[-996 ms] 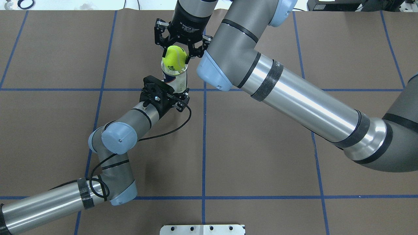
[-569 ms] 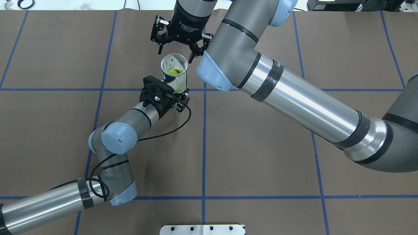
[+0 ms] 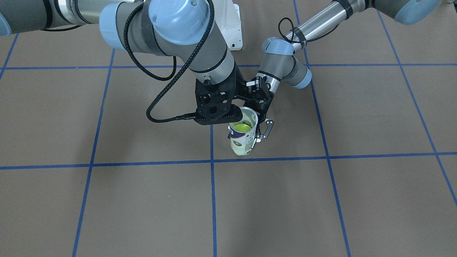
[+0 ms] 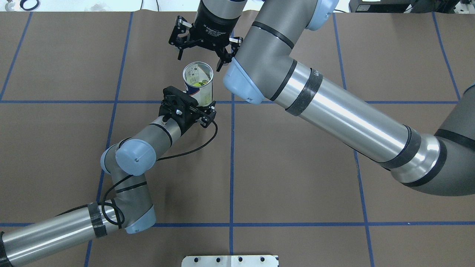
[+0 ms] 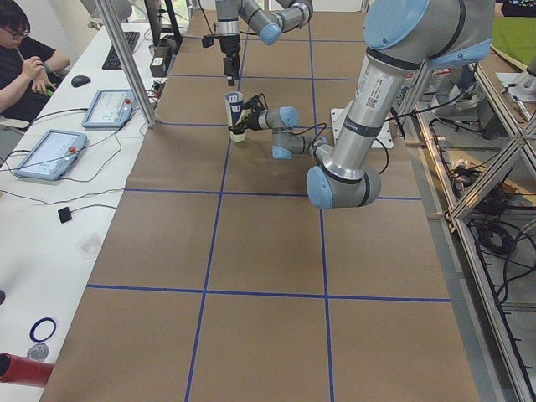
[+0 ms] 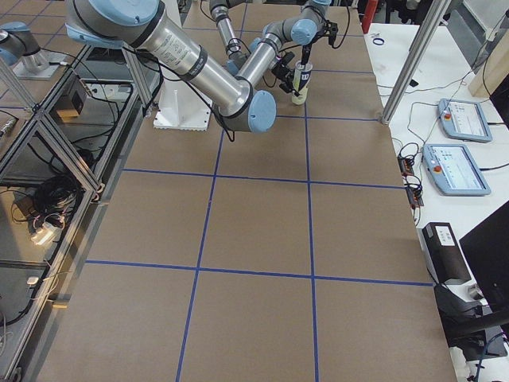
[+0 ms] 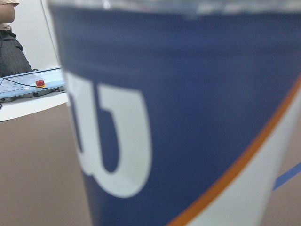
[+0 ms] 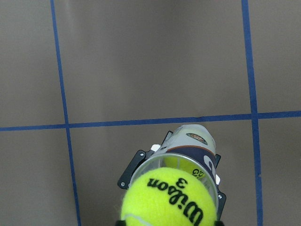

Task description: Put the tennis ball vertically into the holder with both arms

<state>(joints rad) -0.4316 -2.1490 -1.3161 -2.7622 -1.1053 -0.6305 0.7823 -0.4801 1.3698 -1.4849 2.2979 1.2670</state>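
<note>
A brown paper-covered table crossed by blue tape lines fills the scene, with a white desk along its far edge, away from the robot. The right arm, the bulkiest thing in the overhead view, reaches from the near right across to the far centre. The left arm comes in from the near left and bends toward the same spot. There the clear tennis-ball tube, with a navy label and a white "W", stands upright with its mouth up, just left of the central tape line. Whether its base touches the table I cannot tell. The left gripper is clamped on the tube's lower wall from the near side. The right gripper hangs just above the mouth, its fingers spread wide and empty. The yellow-green tennis ball, printed "Wilson 3", sits inside the tube.
</note>
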